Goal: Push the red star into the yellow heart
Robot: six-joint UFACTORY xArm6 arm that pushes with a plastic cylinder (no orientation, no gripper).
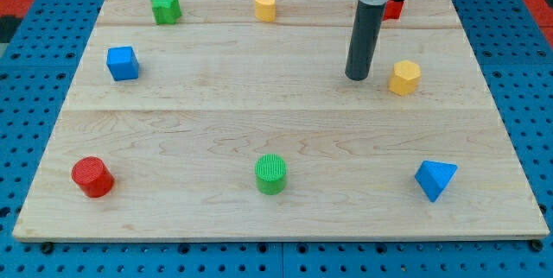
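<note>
A red block [394, 9], probably the red star, sits near the view's top edge, mostly hidden behind my arm. A yellow block [265, 6], which looks like the heart, stands at the top middle, well to the red block's left. My rod comes down from the top, and my tip [358, 78] rests on the board below and slightly left of the red block, not touching it. A yellow hexagon [404, 78] lies just right of my tip, a small gap away.
A green star [165, 8] is at the top left and a blue cube [122, 63] below it. A red cylinder [92, 177], a green cylinder [270, 173] and a blue triangle [435, 180] line the view's bottom. The wooden board [216, 114] lies on blue pegboard.
</note>
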